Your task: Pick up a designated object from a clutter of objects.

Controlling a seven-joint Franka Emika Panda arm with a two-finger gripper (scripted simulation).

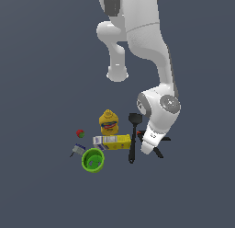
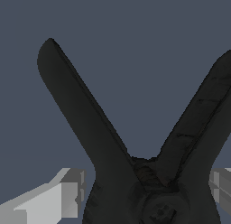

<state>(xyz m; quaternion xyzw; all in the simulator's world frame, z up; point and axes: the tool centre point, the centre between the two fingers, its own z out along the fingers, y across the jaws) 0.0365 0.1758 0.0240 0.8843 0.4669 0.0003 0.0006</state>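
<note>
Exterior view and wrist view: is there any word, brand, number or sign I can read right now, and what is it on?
No text is legible in either view.
Mustard bottle: a blue and red label patch, too small and blurred to read.
Yellow-white box: dark print on its white end, unreadable.
Black clamp, spatula, green cup: no markings visible.

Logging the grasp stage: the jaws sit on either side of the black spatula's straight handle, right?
Not the spatula. The wrist view shows the gripper straddling the black spring clamp near its pivot, where its two splayed handles meet.
</note>
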